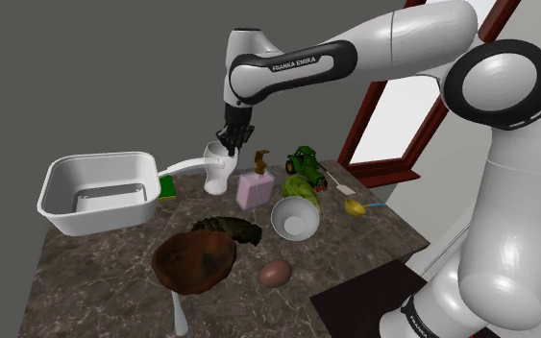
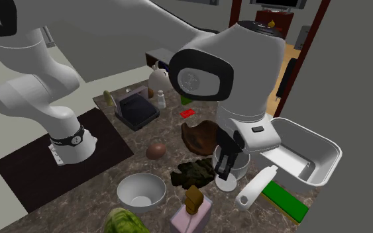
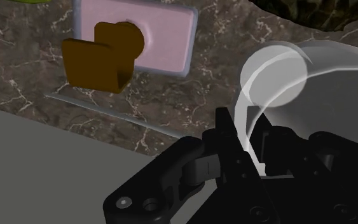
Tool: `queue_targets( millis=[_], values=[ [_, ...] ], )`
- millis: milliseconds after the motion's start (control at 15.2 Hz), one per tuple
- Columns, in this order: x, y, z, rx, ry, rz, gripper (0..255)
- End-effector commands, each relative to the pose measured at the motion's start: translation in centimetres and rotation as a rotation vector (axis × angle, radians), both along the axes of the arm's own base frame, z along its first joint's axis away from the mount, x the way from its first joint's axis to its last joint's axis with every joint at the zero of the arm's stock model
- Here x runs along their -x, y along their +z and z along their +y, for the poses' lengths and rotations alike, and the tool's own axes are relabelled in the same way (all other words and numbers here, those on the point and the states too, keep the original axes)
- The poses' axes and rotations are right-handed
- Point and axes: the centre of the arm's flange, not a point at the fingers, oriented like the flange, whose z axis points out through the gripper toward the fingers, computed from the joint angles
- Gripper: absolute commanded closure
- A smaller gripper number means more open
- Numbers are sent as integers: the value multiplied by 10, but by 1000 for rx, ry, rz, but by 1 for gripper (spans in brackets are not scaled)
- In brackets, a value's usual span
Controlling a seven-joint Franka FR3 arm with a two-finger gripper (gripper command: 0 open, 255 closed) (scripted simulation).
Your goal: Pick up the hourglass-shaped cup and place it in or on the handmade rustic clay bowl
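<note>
The hourglass-shaped cup is translucent white and stands upright at the back of the marble counter, beside the white pan's handle. My black gripper comes down from above and is shut on the cup's rim. In the second exterior view the gripper clasps the cup on the side facing the camera. The wrist view has the gripper pinching the thin wall of the cup. The rough brown clay bowl sits around the middle of the counter, also seen as the clay bowl just behind the cup.
A white square pan hangs over the counter's left end, a green block by its handle. A pink soap dispenser, white bowl, green toy tractor, dark crumpled lump and brown egg crowd the counter.
</note>
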Motion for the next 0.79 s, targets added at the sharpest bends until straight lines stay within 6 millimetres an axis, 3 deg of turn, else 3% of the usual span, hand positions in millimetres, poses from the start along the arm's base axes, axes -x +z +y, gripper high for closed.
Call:
queue_targets(
  millis=[0, 660, 726],
  values=[
    [0, 11, 0, 0, 0, 0, 255],
    [0, 61, 0, 0, 0, 0, 255],
    [10, 63, 9, 0, 0, 0, 255]
  ],
)
